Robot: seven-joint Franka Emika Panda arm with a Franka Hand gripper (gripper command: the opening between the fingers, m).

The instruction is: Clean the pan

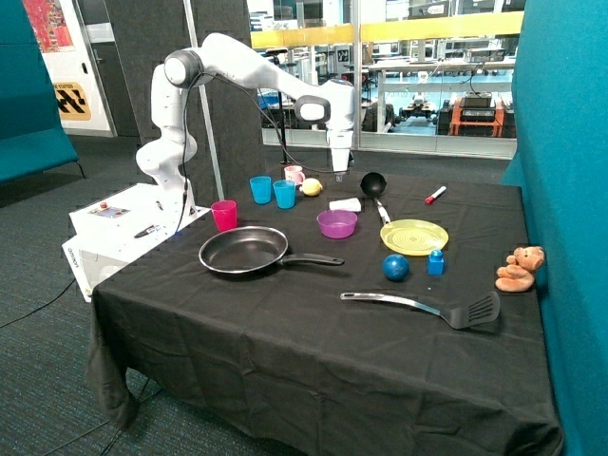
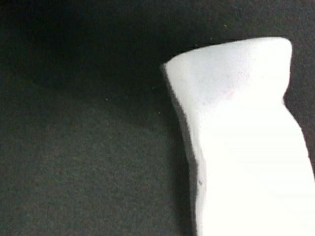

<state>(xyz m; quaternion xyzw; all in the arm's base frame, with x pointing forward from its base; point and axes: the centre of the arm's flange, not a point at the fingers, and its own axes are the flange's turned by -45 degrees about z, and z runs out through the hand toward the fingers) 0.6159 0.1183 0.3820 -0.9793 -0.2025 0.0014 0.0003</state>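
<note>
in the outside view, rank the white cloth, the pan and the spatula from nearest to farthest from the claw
1. White cloth, on the table just below the claw.
2. Pan, nearer the front, by the pink cup.
3. Spatula, by the table's front edge, farthest.

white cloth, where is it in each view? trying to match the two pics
Outside view: the white cloth lies on the black tablecloth below the gripper, between the purple bowl and the ladle.
Wrist view: the white cloth fills one side of the picture, seen close up.
Shared landmark: the black tablecloth under it. The pan shows only in the outside view.
</note>
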